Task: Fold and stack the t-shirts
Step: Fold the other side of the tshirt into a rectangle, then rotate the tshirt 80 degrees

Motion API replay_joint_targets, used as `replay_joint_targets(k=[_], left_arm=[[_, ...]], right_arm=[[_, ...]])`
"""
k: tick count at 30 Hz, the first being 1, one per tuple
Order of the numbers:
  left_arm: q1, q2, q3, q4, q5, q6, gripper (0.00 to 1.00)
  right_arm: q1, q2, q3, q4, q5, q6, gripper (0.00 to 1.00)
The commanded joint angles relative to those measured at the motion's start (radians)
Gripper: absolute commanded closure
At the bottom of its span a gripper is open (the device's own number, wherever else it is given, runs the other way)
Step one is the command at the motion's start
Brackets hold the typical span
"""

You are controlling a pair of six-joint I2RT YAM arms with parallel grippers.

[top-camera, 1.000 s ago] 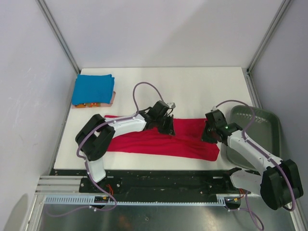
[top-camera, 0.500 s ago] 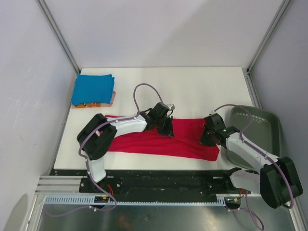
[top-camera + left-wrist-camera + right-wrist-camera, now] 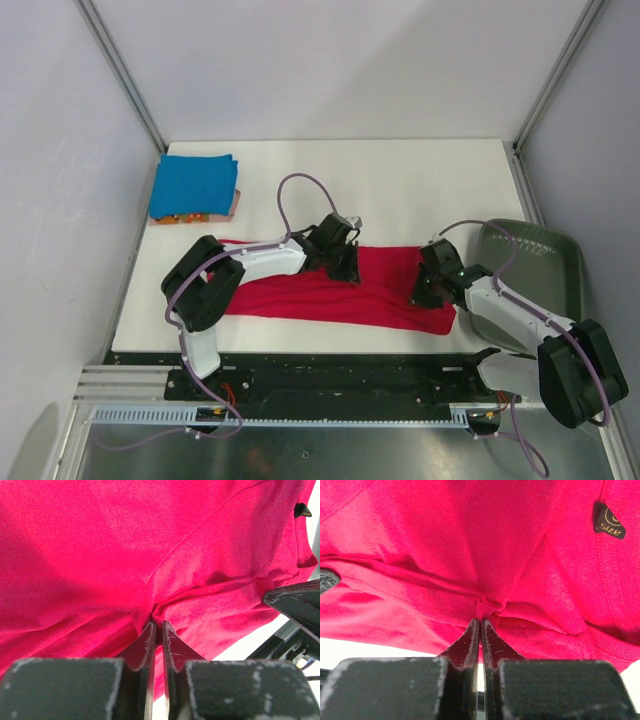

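Observation:
The red t-shirt [image 3: 320, 292] lies as a long band across the near part of the white table. My left gripper [image 3: 347, 266] is shut on a pinch of its cloth near the middle; the left wrist view shows the red cloth [image 3: 150, 555] bunched at the fingertips [image 3: 150, 630]. My right gripper [image 3: 425, 290] is shut on the shirt's right end; the right wrist view shows a fold of cloth [image 3: 485, 600] pinched, with the dark neck tag [image 3: 608, 521] close by. The folded blue t-shirt [image 3: 193, 185] lies at the far left on the orange one [image 3: 190, 217].
A dark grey bin [image 3: 530, 280] stands at the right edge of the table, beside my right arm. Grey walls close in the table on three sides. The white table [image 3: 400, 190] extends behind the red shirt.
The red cloth lies where it did. The right gripper has moved a little down and left. The blue and orange stack has not moved.

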Motion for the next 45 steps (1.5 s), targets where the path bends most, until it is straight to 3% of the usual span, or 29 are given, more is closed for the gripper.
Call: replay_joint_targets(k=[1, 5, 7, 9, 13, 23, 30, 45], left_arm=[[0.001, 0.007, 0.003, 0.021, -0.003, -0.002, 0.87], [0.009, -0.002, -0.001, 0.020, 0.000, 0.003, 0.80], [0.016, -0.015, -0.004, 0.020, 0.009, 0.006, 0.65], [0.019, -0.039, -0.008, 0.020, 0.015, 0.015, 0.55], [0.033, -0.107, -0.020, 0.018, 0.017, 0.022, 0.45], [0.114, -0.254, -0.100, -0.008, 0.025, 0.022, 0.44], [0.130, -0.313, -0.147, -0.009, 0.026, 0.024, 0.44], [0.185, -0.404, -0.206, -0.016, 0.051, 0.043, 0.44]], right_arm=[[0.011, 0.002, -0.004, -0.010, 0.030, 0.011, 0.90], [0.011, -0.046, -0.004, -0.064, 0.049, 0.018, 0.64], [0.011, -0.088, 0.003, -0.092, 0.043, 0.028, 0.55], [0.011, -0.127, 0.013, -0.127, 0.050, 0.040, 0.52], [0.010, -0.176, 0.026, -0.193, 0.058, 0.099, 0.52], [0.087, -0.220, 0.002, -0.319, 0.069, 0.415, 0.51], [0.091, -0.249, -0.101, -0.253, 0.042, 0.608, 0.51], [0.064, -0.181, -0.124, -0.163, 0.248, 0.689, 0.58]])
